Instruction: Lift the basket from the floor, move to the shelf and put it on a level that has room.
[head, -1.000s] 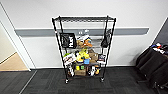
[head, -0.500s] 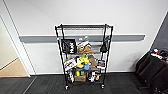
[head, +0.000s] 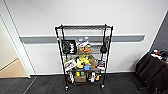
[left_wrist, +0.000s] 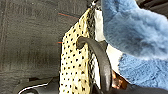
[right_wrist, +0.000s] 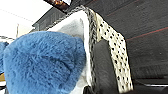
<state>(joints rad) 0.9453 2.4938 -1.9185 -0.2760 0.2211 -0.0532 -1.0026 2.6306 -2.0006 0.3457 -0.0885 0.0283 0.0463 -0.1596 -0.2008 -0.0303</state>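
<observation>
The shelf (head: 108, 53), a tall black wire rack on casters, stands against the white wall straight ahead. Its top level (head: 83, 27) is a bare wire grid; the lower tiers are packed with items. The cream woven basket (left_wrist: 73, 65) with its dark braided rim hangs above the dark carpet floor (left_wrist: 30, 37), a fluffy blue thing (left_wrist: 135, 37) inside it. My left gripper (left_wrist: 101, 75) is shut on one end by a dark curved handle. The other end of the basket (right_wrist: 113, 47) is held by my right gripper (right_wrist: 100, 72), also shut.
A doorway (head: 8, 62) with tan wooden floor opens at the left. A black-draped table (head: 152, 67) with small objects stands at the right. Grey carpet (head: 45, 86) lies in front of the rack. A grey rail (head: 130, 38) runs along the wall.
The whole head picture has shifted: the rack shows larger and nearer than a second ago, so the camera has come closer to it.
</observation>
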